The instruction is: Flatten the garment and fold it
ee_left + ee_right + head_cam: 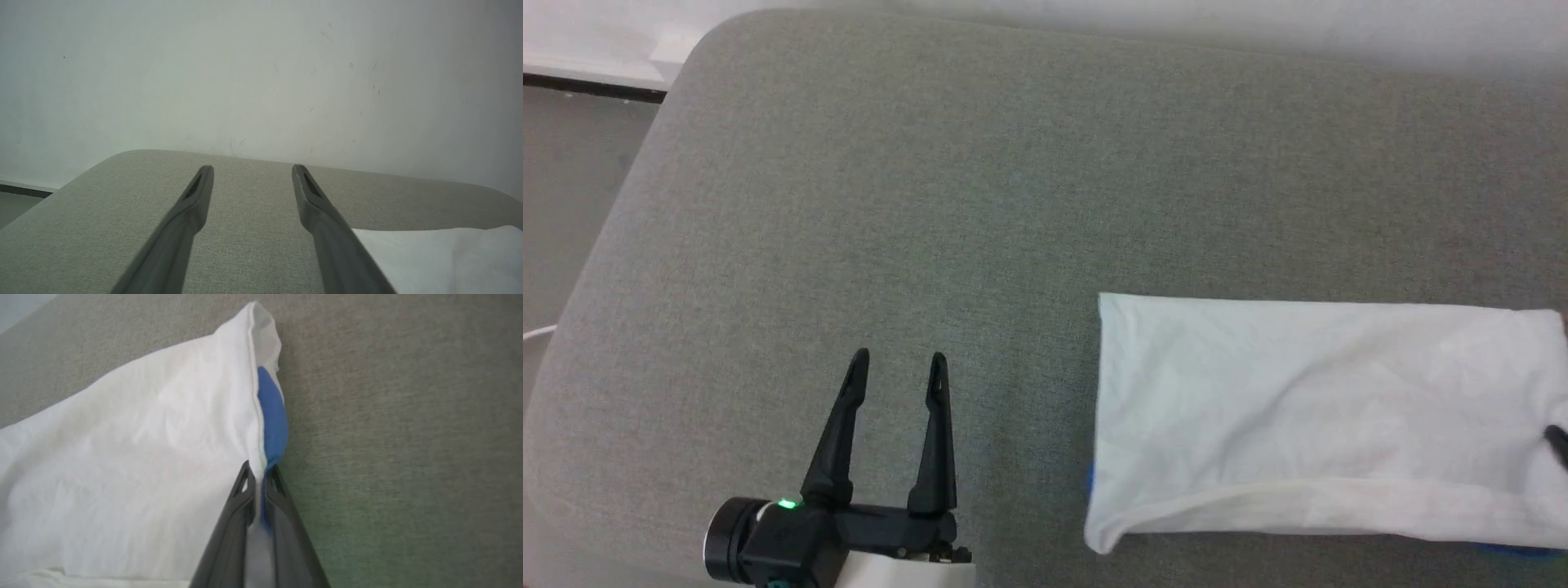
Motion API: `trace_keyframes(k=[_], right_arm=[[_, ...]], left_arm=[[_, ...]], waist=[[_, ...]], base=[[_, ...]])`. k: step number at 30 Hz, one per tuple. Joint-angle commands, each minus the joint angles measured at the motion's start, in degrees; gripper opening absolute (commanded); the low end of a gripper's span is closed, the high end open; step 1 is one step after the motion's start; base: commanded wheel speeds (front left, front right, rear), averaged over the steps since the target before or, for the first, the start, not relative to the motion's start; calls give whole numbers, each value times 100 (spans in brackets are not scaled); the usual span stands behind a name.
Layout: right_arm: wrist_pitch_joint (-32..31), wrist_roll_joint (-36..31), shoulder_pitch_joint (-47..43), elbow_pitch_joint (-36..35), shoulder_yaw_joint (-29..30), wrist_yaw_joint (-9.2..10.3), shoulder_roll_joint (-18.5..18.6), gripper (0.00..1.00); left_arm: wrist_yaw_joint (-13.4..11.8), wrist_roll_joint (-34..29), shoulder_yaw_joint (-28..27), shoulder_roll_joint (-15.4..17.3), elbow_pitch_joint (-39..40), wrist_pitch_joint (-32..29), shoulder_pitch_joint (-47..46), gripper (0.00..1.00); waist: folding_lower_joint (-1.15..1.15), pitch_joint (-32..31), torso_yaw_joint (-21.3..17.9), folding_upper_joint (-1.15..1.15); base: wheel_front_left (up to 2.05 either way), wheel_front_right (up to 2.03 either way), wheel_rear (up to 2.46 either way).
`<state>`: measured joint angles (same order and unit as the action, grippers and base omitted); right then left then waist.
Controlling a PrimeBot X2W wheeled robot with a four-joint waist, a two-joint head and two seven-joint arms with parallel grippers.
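Observation:
The garment (1307, 416) lies folded into a long white band on the grey cushion at the right of the head view, with a little blue showing under its near edge. In the right wrist view my right gripper (259, 473) is shut on the garment (143, 457), pinching its white hem and a blue layer (273, 416) between the fingers. A dark fingertip (1556, 443) of that gripper shows at the right edge of the head view. My left gripper (898, 359) hovers open over bare cushion, left of the garment, holding nothing; its wrist view shows the gripper (252, 169) with the garment (441, 257) at lower right.
The grey cushion (931, 204) has a rounded far-left corner, with floor (564, 204) beyond its left edge. A pale wall (261, 73) rises behind the cushion's far edge. A broad stretch of cushion spreads to the left of and beyond the garment.

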<state>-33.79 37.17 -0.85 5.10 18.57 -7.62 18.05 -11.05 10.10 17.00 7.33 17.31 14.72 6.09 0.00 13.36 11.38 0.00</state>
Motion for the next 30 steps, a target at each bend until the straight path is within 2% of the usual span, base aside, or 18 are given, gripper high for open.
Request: trace_keyframes(k=[1, 8, 11, 15, 19, 30], right_arm=[[70, -76, 121, 87, 221, 13, 73, 0], [233, -478, 132, 624, 1305, 13, 471, 0], [248, -496, 143, 625, 1334, 13, 504, 0], [172, -381, 157, 376, 1086, 13, 437, 0], [-50, -121, 127, -183, 554, 13, 311, 0], [-1092, 322, -139, -1802, -710, 13, -86, 0]], left_arm=[[58, 25, -33, -12, -42, 28, 91, 100], [183, 84, -104, 38, -138, 28, 191, 100], [206, 100, -118, 47, -156, 28, 196, 100], [217, 123, -124, 28, -182, 28, 195, 100], [252, 153, -96, -35, -234, 28, 151, 100], [355, 216, -144, -224, -331, 28, 66, 100]], waist=[[0, -142, -135, 0], [0, -297, -307, 0], [0, -308, -365, 0], [0, -306, -427, 0], [0, -289, -473, 0], [0, -256, -313, 0]], base=[[0, 0, 0], [0, 0, 0], [0, 0, 0], [0, 0, 0], [0, 0, 0], [0, 0, 0]])
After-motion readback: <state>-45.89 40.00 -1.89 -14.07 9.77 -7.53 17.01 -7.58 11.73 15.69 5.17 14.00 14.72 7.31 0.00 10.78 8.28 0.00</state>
